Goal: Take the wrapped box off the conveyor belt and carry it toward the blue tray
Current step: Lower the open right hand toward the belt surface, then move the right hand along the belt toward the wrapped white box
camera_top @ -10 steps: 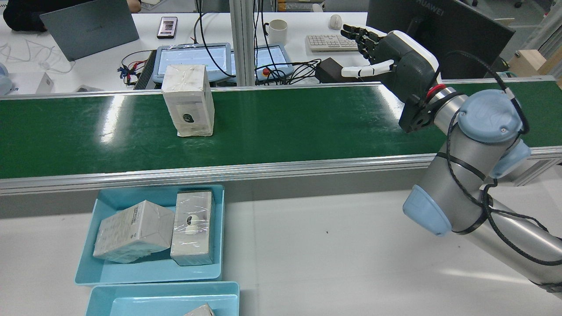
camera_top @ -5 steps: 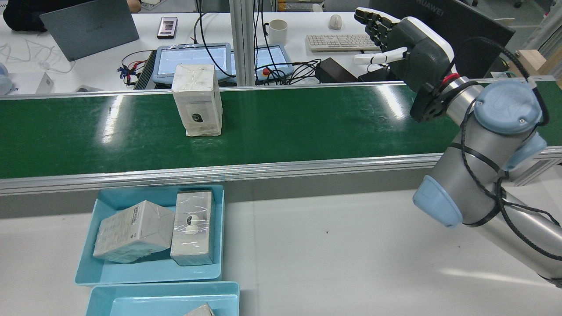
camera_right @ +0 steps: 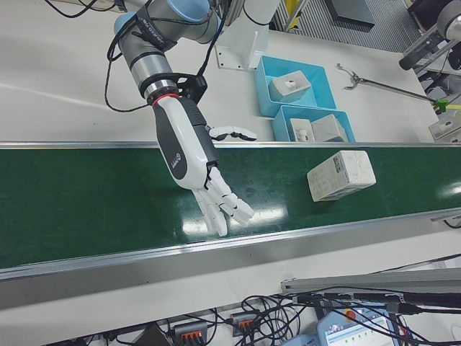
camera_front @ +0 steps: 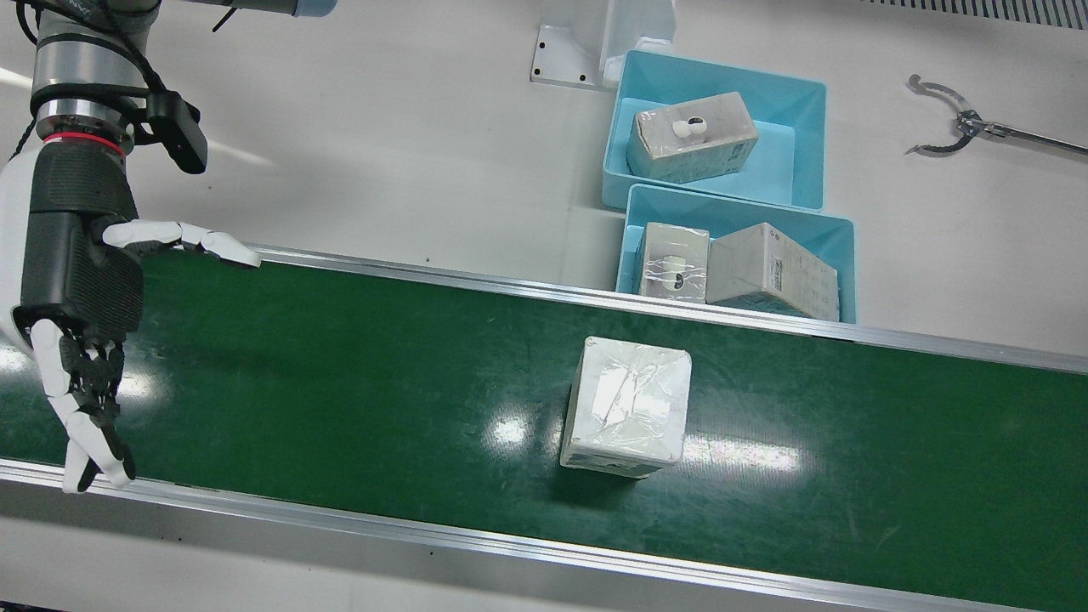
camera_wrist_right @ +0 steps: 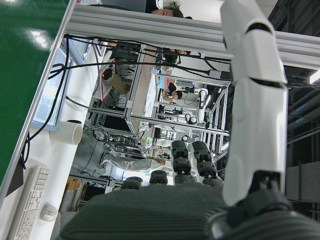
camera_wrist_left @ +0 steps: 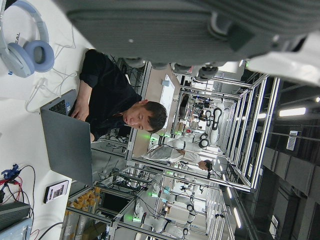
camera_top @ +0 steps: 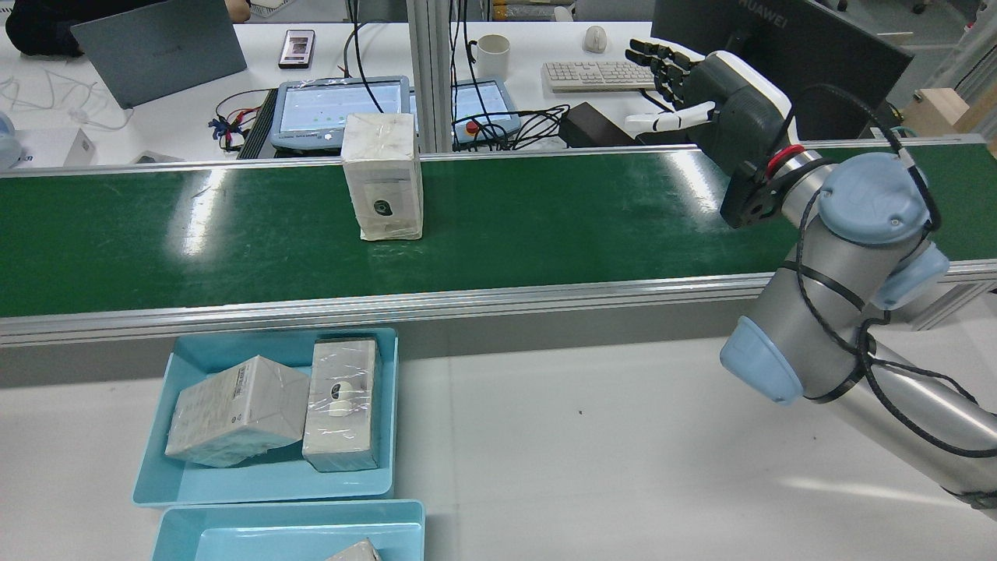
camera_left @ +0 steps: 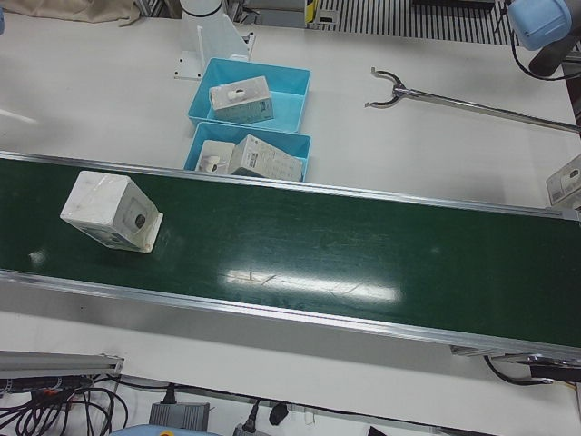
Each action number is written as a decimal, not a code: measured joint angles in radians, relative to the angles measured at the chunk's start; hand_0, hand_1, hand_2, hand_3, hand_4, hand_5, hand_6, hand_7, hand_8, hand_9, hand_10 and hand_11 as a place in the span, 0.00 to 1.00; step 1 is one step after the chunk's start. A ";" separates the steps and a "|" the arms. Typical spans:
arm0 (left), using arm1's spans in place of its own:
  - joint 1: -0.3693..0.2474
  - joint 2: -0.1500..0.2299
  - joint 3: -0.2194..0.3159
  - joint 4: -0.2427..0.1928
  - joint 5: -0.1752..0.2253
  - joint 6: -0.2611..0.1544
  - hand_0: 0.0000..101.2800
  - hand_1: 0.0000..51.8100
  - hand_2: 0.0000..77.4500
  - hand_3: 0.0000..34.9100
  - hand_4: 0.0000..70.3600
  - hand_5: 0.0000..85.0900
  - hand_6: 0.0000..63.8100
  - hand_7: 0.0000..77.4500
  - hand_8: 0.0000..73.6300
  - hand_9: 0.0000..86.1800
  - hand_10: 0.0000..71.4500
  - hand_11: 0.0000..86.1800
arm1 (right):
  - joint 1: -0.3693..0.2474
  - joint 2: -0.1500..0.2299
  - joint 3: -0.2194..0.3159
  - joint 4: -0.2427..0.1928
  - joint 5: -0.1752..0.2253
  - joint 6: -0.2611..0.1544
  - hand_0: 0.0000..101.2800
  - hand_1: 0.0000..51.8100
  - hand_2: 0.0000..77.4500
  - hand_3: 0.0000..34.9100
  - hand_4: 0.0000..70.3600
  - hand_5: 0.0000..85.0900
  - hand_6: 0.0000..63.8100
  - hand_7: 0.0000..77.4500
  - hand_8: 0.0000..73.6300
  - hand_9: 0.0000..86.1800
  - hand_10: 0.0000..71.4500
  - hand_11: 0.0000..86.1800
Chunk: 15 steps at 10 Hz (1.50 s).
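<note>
Rear view shows my right hand (camera_top: 701,93) empty, fingers spread, above the conveyor belt (camera_top: 545,210). The wrapped box (camera_top: 383,176) stands upright, well apart to its left

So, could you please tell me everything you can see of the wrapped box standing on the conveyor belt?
The wrapped box is a pale, off-white block under clear, glossy, wrinkled film. It stands upright on its small end on the green conveyor belt, nearer the belt's far rail in the rear view. The face turned toward the robot carries a grey panel with a small dark oval mark. Only the belt touches it; the right hand hangs open well off to one side, apart from it.
</note>
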 joint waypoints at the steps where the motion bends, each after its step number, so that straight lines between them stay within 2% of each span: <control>1: 0.000 0.000 0.000 0.000 0.000 0.000 0.00 0.00 0.01 0.00 0.00 0.01 0.00 0.00 0.00 0.00 0.00 0.00 | -0.002 0.002 -0.006 0.001 0.000 0.000 0.48 0.31 0.24 0.06 0.11 0.15 0.01 0.12 0.03 0.02 0.01 0.02; 2: 0.000 0.000 0.000 0.000 0.000 0.000 0.00 0.00 0.01 0.00 0.00 0.01 0.00 0.00 0.00 0.00 0.00 0.00 | -0.003 0.002 -0.008 0.001 0.000 0.001 0.47 0.31 0.24 0.07 0.11 0.13 0.02 0.12 0.03 0.02 0.01 0.02; 3: 0.000 0.000 0.000 0.000 0.000 0.000 0.00 0.00 0.01 0.00 0.00 0.01 0.00 0.00 0.00 0.00 0.01 0.00 | -0.004 0.002 -0.006 0.001 0.000 0.001 0.47 0.32 0.20 0.01 0.11 0.10 0.02 0.09 0.03 0.03 0.01 0.02; 4: 0.000 0.000 0.000 0.000 0.000 0.000 0.00 0.00 0.01 0.00 0.00 0.01 0.00 0.00 0.00 0.00 0.01 0.00 | -0.005 0.001 -0.004 0.001 0.000 0.001 0.47 0.32 0.20 0.01 0.11 0.10 0.02 0.09 0.03 0.03 0.01 0.02; 5: 0.000 0.000 0.000 0.000 0.000 0.000 0.00 0.00 0.01 0.00 0.00 0.01 0.00 0.00 0.00 0.00 0.00 0.00 | -0.011 0.000 -0.005 0.001 0.000 0.001 0.46 0.23 0.18 0.04 0.09 0.08 0.00 0.07 0.03 0.03 0.01 0.02; 7: 0.000 0.000 0.000 0.000 0.000 0.000 0.00 0.00 0.01 0.00 0.00 0.01 0.00 0.00 0.00 0.00 0.00 0.00 | -0.029 -0.001 -0.015 0.002 0.000 0.001 0.46 0.26 0.18 0.04 0.09 0.08 0.00 0.06 0.03 0.03 0.01 0.02; 10: 0.000 0.000 0.000 0.000 0.000 0.000 0.00 0.00 0.01 0.00 0.00 0.01 0.00 0.01 0.00 0.00 0.00 0.00 | -0.050 0.005 -0.071 0.042 -0.001 0.001 0.46 0.26 0.18 0.08 0.09 0.10 0.00 0.06 0.03 0.03 0.01 0.02; 12: 0.000 0.000 0.000 0.000 0.000 0.000 0.00 0.00 0.01 0.00 0.00 0.01 0.00 0.00 0.00 0.00 0.01 0.00 | -0.063 0.013 -0.088 0.055 0.000 0.001 0.46 0.26 0.18 0.03 0.09 0.09 0.00 0.05 0.03 0.03 0.01 0.02; 15: 0.000 0.000 0.000 0.000 0.000 0.000 0.00 0.00 0.01 0.00 0.00 0.01 0.00 0.00 0.00 0.00 0.01 0.00 | -0.079 0.021 -0.093 0.061 0.000 0.002 0.46 0.26 0.18 0.03 0.09 0.09 0.00 0.06 0.03 0.03 0.01 0.02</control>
